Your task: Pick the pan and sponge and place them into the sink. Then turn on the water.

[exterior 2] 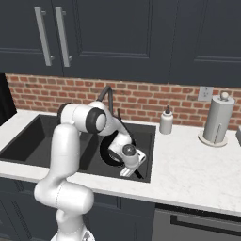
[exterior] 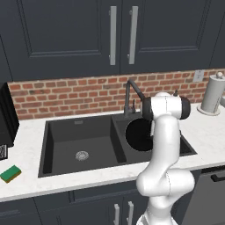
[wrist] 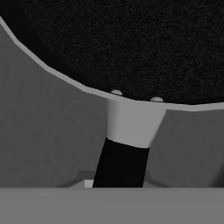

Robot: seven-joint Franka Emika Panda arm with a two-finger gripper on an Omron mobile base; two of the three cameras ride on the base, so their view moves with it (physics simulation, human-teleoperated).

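- So, the round, shallow, black pan (exterior: 139, 134) sits in the right basin of the dark grey-black double-basin sink (exterior: 79, 136), apparently tilted against the basin's walls; exact pose can't be settled.
- In the hand view the pan's handle (wrist: 127, 144) (grey neck, black grip) runs straight from the rim toward the camera, so its long axis lines up with the hand.
- Hand (exterior 2: 133, 170) is low at the front right of the right basin, at the handle's end. Fingertips aren't visible and the handle passes where they'd be, so I can't tell if it is gripping or has let go.
- Small rectangular sponge with a green top and yellow layer (exterior: 10, 173) lies on the white marble counter (exterior: 26, 154), left of the sink and well apart from the hand, across both basins.
- Judgement: pan step looks about done; next move turns on a long reach left for the sponge.
- Tall dark gooseneck faucet (exterior: 130, 93) stands behind the sink divider, no stream showing, so the water is likely off.
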